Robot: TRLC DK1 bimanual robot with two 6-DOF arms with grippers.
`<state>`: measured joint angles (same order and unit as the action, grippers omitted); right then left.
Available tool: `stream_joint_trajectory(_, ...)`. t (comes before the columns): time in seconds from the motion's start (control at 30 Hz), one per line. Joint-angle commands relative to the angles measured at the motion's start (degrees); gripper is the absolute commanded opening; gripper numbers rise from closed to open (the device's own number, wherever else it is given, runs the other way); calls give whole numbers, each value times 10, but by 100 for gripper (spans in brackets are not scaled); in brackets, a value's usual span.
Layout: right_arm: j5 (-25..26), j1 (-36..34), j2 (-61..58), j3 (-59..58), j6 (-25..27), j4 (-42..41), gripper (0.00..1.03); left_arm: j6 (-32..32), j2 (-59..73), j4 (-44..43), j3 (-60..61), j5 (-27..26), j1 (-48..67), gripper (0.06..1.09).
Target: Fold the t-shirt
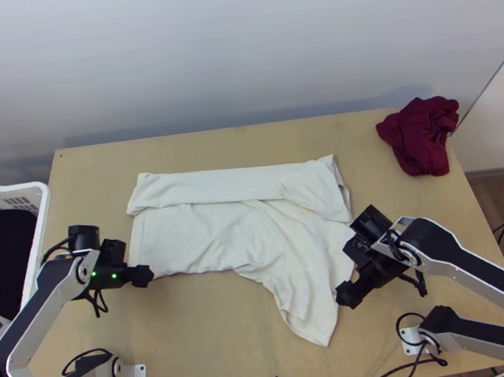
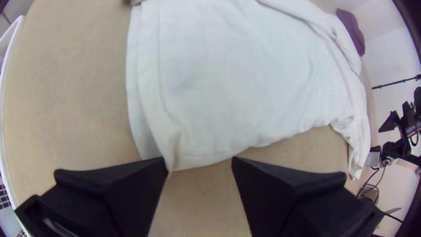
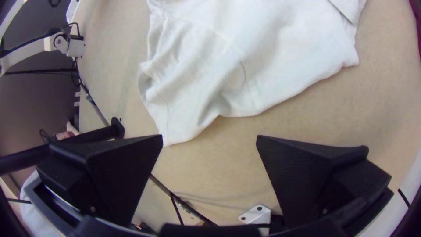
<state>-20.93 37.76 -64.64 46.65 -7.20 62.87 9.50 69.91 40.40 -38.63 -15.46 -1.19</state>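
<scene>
T-shirt of soft, wrinkled white cloth is laid on the wooden surface, its far part folded into a long band, a tapered corner pointed nearward. It is flanked by the left tool and right tool, both spread. Maroon cloth is bunched far right; dark cloth is held in a white basket. In the left wrist view, layered edges are seen.

Lab-like robot workspace, 2 mounted arms, light wooden table, trailing cables
</scene>
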Motion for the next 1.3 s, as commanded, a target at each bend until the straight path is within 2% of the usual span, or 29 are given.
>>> stream_joint_trajectory(0.0,0,10,-6,-10,2,-8,99,-25,-3,-9,10,-25,26,9)
stream_joint_trajectory(0.2,-20,62,-30,-19,1,-14,99,-40,-4,-22,1,-24,24,10)
stream_joint_trajectory(0.6,-20,198,-116,-38,10,-41,99,-37,-13,-30,-4,-23,22,10)
stream_joint_trajectory(0.9,-20,202,-136,-39,-32,-123,99,-40,-14,-49,-4,-19,27,10)
stream_joint_trajectory(1.0,-18,202,-137,-39,-42,-135,90,-40,-14,-54,-6,-19,28,10)
stream_joint_trajectory(1.1,-5,204,-137,-39,-42,-133,85,-40,-14,-55,-7,-18,28,10)
stream_joint_trajectory(1.13,1,206,-135,-39,-42,-133,72,-40,-14,-56,-7,-19,28,10)
stream_joint_trajectory(1.17,12,208,-131,-39,-39,-137,47,-40,-14,-58,-7,-18,29,10)
stream_joint_trajectory(1.2,18,210,-127,-39,-35,-151,14,-40,-14,-59,-7,-18,29,10)
stream_joint_trajectory(1.23,19,210,-124,-40,-31,-157,4,-42,-14,-62,-7,-18,29,10)
stream_joint_trajectory(1.27,19,209,-121,-40,-29,-156,3,-42,-14,-63,-7,-18,29,10)
